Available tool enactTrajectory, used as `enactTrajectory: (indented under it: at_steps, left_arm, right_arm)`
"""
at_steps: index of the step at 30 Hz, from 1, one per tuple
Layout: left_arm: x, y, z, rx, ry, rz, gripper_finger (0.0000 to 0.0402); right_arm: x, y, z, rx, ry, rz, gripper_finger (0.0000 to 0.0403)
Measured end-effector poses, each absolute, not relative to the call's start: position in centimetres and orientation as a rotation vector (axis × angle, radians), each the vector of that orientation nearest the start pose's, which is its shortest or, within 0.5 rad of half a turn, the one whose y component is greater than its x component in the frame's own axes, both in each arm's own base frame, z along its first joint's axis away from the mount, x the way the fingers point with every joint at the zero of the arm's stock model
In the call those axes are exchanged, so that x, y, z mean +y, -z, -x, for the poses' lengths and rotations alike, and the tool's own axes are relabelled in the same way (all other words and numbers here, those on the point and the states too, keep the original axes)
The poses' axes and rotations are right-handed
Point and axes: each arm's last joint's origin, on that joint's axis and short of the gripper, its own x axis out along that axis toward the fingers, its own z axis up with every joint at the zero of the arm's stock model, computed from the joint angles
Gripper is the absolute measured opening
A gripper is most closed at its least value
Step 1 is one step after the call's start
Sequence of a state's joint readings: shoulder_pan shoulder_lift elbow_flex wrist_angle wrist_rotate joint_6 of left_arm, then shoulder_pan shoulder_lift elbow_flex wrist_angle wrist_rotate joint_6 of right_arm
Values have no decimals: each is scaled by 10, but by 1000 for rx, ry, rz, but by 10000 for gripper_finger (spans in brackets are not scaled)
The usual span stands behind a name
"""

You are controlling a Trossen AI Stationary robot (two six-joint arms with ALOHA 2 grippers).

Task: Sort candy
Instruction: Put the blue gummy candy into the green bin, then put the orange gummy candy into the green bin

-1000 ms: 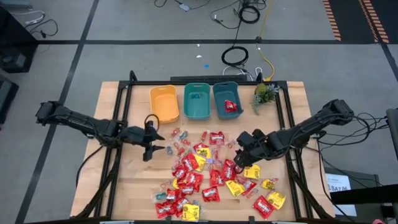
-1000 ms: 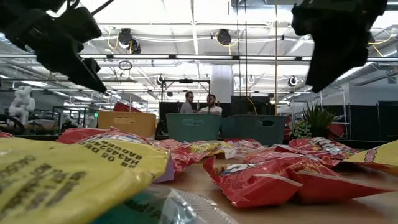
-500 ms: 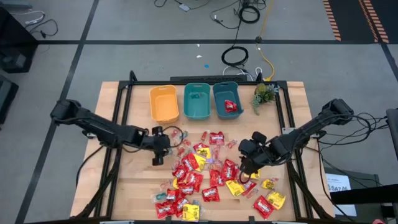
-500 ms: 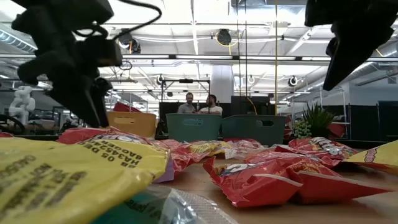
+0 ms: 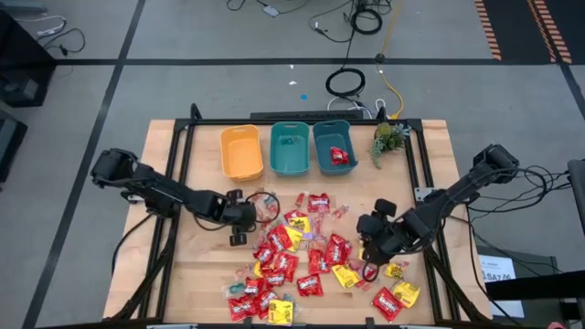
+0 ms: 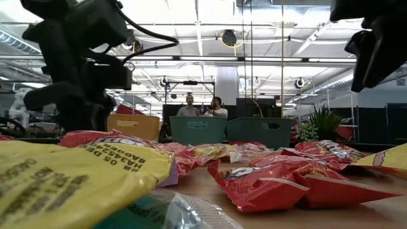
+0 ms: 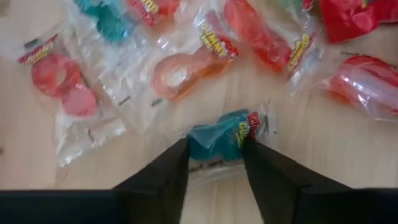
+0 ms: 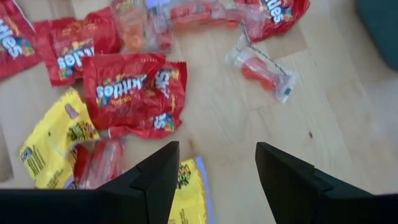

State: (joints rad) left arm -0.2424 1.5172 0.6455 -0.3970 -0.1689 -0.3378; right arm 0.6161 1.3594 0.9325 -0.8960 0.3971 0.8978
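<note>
A wooden surface holds scattered candy in red, yellow and clear wrappers. The left tool sits low at the pile's left edge, fingers bracketing a teal clear-wrapped piece. The right tool hovers open over the pile's right side.

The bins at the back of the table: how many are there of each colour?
Yellow plastic bin: 1
Teal plastic bins: 2
Total: 3 bins
</note>
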Motion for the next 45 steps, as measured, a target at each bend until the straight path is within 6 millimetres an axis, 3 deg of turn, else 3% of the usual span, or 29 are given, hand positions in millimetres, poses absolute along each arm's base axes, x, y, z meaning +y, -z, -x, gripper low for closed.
enactTrajectory:
  at_steps: [8,16,21,27,30,34,40,45]
  left_arm:
    - [-57,-165,-244,1339,-192,45,16]
    - [-48,-223,-268,1253,-297,29,6]
    - [-11,-262,-293,1098,-348,0,4]
    - [74,-294,-310,841,-401,40,3]
    - [110,-298,-316,710,-432,54,3]
    - [137,-295,-322,635,-454,-13,25]
    - [154,-272,-324,753,-447,-70,80]
    - [155,-267,-326,783,-430,-99,109]
  right_arm:
    - [129,-223,-194,1057,403,-148,203]
    - [126,-224,-194,989,492,-181,203]
    - [126,-224,-194,981,521,-215,203]
    - [124,-224,-193,949,597,-311,203]
    - [123,-224,-193,914,650,-372,203]
    - [119,-224,-195,882,712,-466,203]
    - [117,-224,-195,833,787,-567,203]
    - [114,-225,-193,757,861,-591,203]
